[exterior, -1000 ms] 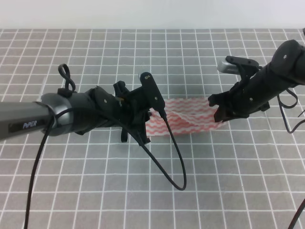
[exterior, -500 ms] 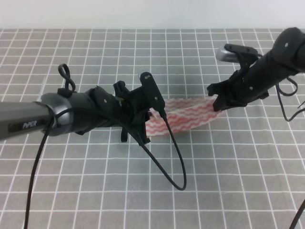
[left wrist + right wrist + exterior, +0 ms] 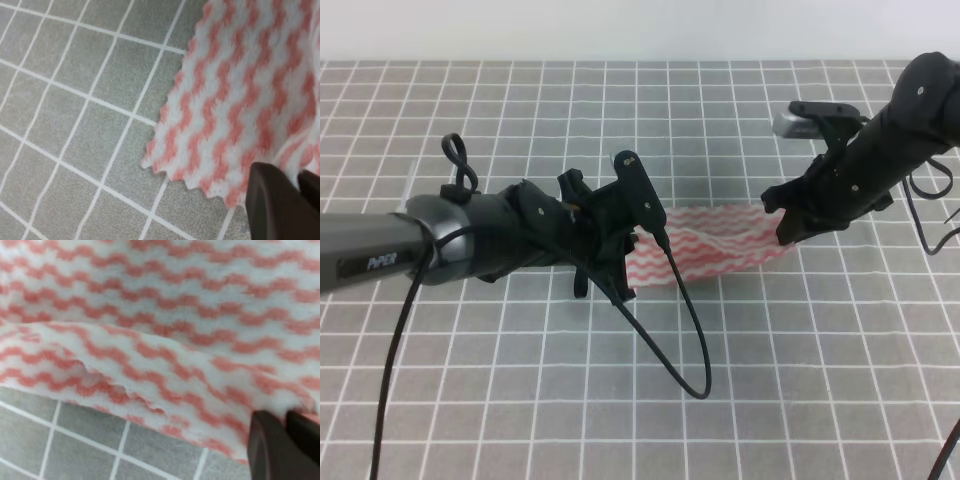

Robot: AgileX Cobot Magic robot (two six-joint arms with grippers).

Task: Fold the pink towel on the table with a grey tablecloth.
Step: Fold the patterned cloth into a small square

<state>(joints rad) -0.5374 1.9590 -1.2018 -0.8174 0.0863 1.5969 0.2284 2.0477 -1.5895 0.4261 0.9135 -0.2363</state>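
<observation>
The pink towel [image 3: 715, 243] lies stretched across the table with a grey tablecloth [image 3: 520, 380], spanning the gap between my two grippers. At its left end my left gripper [image 3: 638, 243] is shut on it. In the left wrist view the dark fingers [image 3: 270, 205] pinch the pink towel [image 3: 240, 95] near its zigzag corner. At the right end my right gripper [image 3: 783, 226] is shut on the edge. The right wrist view shows its fingers [image 3: 265, 447] closed over a raised fold of the pink towel [image 3: 165, 325], just above the grey cloth [image 3: 75, 437].
A black cable [image 3: 680, 340] loops from the left arm [image 3: 470, 240] down onto the cloth in front of the towel. More cable [image 3: 925, 235] hangs beside the right arm at the right edge.
The right gripper rose and shifted left, then came back down and right. The slack fold in the towel is still there and it lies about as before. The left arm stayed still.
</observation>
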